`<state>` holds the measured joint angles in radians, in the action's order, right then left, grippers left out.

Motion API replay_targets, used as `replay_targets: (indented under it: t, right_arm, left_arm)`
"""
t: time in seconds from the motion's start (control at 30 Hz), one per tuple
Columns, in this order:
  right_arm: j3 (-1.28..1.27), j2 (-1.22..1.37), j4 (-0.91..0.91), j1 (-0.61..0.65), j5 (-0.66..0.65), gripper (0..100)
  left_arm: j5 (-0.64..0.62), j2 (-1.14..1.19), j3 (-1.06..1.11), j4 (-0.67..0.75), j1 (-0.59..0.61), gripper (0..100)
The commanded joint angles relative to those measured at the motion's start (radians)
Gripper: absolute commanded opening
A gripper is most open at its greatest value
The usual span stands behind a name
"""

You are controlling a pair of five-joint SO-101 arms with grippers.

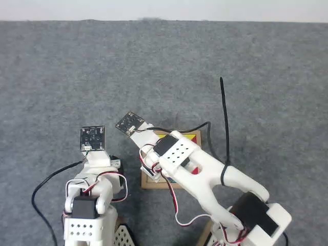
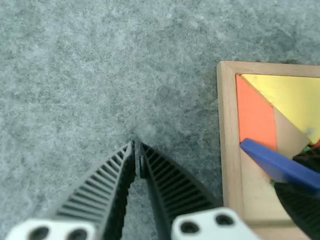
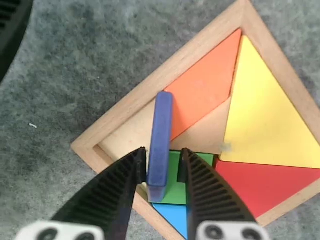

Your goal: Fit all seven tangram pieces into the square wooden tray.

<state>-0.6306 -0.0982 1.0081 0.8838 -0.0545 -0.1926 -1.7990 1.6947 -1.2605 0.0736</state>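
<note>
The dark blue tangram piece [image 3: 160, 135] stands on edge, between the open fingers of the right gripper [image 3: 162, 151] over the square wooden tray [image 3: 165, 76]. It sits beside the orange piece [image 3: 205, 90] and above the green one [image 3: 175, 192]; whether it touches the tray floor cannot be told. Yellow [image 3: 260, 115], red [image 3: 265, 182] and light blue [image 3: 171, 216] pieces lie flat in the tray, with a patch of bare wood [image 3: 200, 132] between them. The left gripper [image 2: 137, 146] has its fingers closed together on nothing, over the grey table [image 2: 75, 75] beside the tray.
</note>
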Motion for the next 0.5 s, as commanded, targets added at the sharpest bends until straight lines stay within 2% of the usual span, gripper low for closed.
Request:
replay_targets:
  t: [0.0, 0.47]
  right_arm:
    - [0.012, -0.013, -0.008, 0.033, 0.005, 11.3]
    - [0.006, -0.065, 0.024, 0.059, 0.003, 11.3]
  left_arm:
    - [0.009, -0.02, -0.012, -0.002, 0.006, 1]
    - [0.009, -0.02, -0.012, -0.002, 0.006, 1]
